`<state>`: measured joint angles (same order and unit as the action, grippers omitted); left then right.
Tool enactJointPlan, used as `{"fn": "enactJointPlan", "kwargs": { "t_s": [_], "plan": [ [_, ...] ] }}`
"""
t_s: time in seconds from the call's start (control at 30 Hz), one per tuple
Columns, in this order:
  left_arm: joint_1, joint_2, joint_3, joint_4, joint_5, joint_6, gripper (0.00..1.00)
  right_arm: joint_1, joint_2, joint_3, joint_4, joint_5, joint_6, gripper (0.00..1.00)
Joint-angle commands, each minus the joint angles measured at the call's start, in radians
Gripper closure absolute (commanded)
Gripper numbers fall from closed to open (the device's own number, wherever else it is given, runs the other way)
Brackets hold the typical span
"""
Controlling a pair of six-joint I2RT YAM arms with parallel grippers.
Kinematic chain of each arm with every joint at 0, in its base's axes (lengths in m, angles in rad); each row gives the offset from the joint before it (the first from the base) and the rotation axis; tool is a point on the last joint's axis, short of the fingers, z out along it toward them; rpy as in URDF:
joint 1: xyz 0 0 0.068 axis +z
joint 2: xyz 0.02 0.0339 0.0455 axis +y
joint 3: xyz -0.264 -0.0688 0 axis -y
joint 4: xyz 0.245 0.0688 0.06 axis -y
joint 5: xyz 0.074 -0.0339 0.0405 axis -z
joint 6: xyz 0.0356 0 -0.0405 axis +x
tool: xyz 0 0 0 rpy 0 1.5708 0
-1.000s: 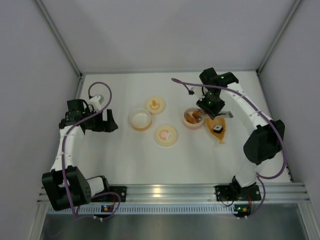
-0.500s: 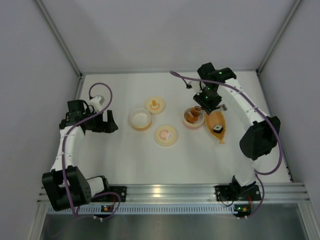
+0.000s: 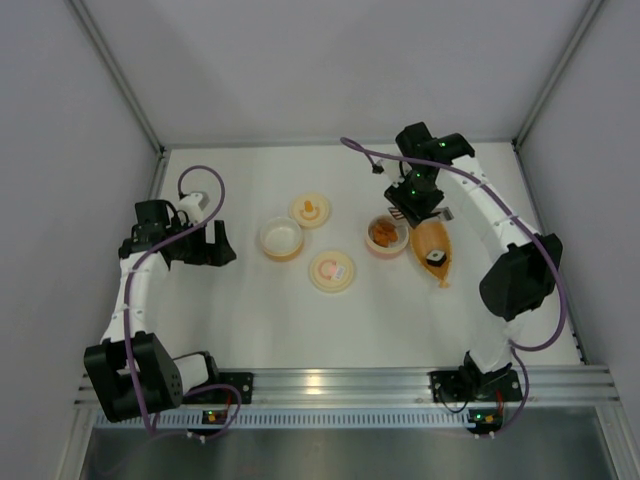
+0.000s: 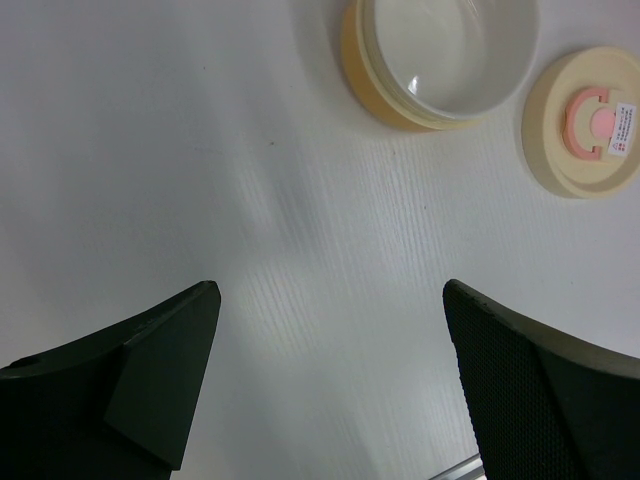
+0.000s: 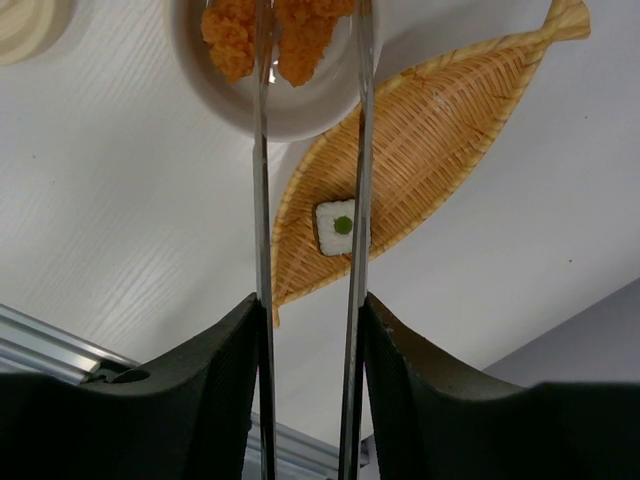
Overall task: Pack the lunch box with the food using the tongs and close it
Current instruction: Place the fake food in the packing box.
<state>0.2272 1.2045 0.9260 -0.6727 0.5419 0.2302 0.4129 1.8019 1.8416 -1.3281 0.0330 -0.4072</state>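
My right gripper (image 5: pixel 308 305) is shut on the silver tongs (image 5: pixel 262 180), one finger pressed on each arm. The two arms stand a little apart and reach over the lunch box (image 5: pixel 300 120), a cream container with a pink rim (image 3: pixel 385 237). Orange-brown food chunks (image 5: pixel 300 35) lie inside it. The tong tips run off the top of the right wrist view. The lid with the pink mark (image 3: pixel 331 270) lies flat to the container's left and shows in the left wrist view too (image 4: pixel 590 120). My left gripper (image 4: pixel 330 300) is open above bare table, far left (image 3: pixel 215 245).
A fish-shaped woven basket (image 5: pixel 440 130) holding a white piece with a green dot (image 5: pixel 335 228) lies just right of the lunch box. An empty cream container with a yellow-orange wall (image 4: pixel 440 55) and a lid with an orange mark (image 3: pixel 310 209) sit mid-table. Enclosure walls surround the table.
My right gripper has shifted a little left and farther back, keeping the tongs over the lunch box. The tong arms have spread slightly. The left arm has not moved.
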Motion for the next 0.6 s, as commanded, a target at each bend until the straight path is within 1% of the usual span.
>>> {"fn": "enactJointPlan", "kwargs": {
  "t_s": [0.0, 0.1, 0.13, 0.2, 0.33, 0.43, 0.57],
  "plan": [
    [0.001, -0.028, 0.005, 0.036, 0.020, 0.011, 0.02, 0.017, -0.059, 0.044, -0.169, -0.012, 0.015, 0.58],
    [0.001, -0.028, 0.008, 0.035, 0.020, 0.012, 0.02, 0.000, -0.075, 0.071, -0.175, -0.025, 0.016, 0.64],
    [0.003, -0.029, 0.008, 0.030, 0.021, 0.014, 0.02, -0.011, -0.093, 0.077, -0.175, -0.056, 0.016, 0.66],
    [0.001, -0.037, 0.010, 0.027, 0.026, 0.020, 0.02, -0.048, -0.114, 0.085, -0.178, -0.094, 0.016, 0.67],
    [0.001, -0.045, 0.027, 0.010, 0.029, 0.043, 0.02, -0.104, -0.218, 0.004, -0.177, -0.123, -0.037, 0.69],
    [0.001, -0.045, 0.046, -0.011, 0.027, 0.064, 0.02, -0.164, -0.292, -0.135, -0.177, -0.154, -0.090, 0.69],
    [0.001, -0.043, 0.062, -0.024, 0.030, 0.067, 0.02, -0.255, -0.367, -0.267, -0.177, -0.166, -0.124, 0.69]
  ]
}}
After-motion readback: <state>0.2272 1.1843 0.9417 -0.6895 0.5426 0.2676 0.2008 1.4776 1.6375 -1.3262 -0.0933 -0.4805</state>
